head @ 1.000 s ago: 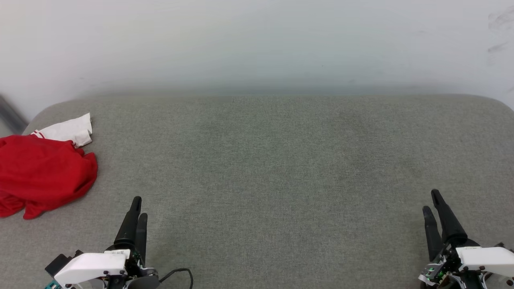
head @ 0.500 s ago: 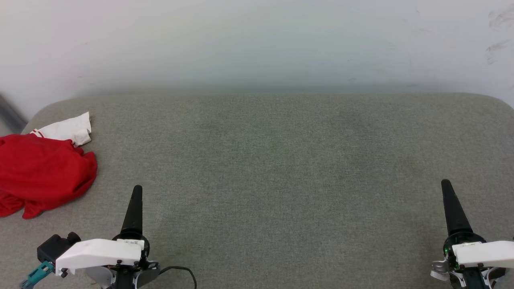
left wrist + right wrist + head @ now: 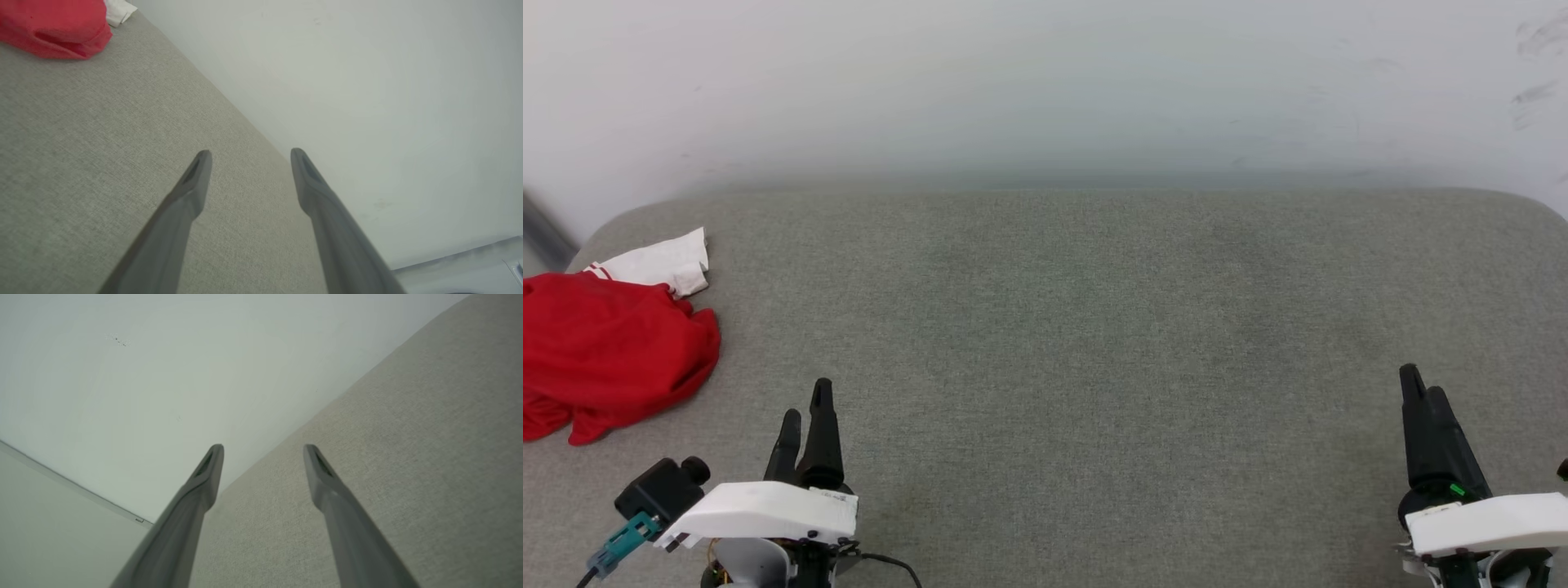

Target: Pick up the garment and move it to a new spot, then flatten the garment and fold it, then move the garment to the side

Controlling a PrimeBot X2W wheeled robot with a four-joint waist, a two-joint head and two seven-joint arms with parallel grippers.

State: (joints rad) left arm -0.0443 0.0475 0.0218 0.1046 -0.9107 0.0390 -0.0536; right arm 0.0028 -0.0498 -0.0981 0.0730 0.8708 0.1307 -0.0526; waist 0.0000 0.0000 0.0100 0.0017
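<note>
Both left gripper (image 3: 806,400) and right gripper (image 3: 1421,380) are gaping wide, empty.
I am seeing them hovering at the cushion's (image 3: 1094,327) near edge; the red shirt (image 3: 613,347) is lying crumpled at its left edge.

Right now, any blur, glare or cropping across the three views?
Head view: flat even light, no glare, garment sharp but cut by the left edge. Left wrist view: left gripper soft up close, scene tilted. Right wrist view: right gripper equally soft, also tilted.

The left tool (image 3: 806,400) and right tool (image 3: 1421,380) have long black pointy fingers (image 3: 821,437) on a white shell (image 3: 768,510), with a teal plug (image 3: 619,543), black cable (image 3: 892,563) and tiny green light (image 3: 1456,490).
</note>
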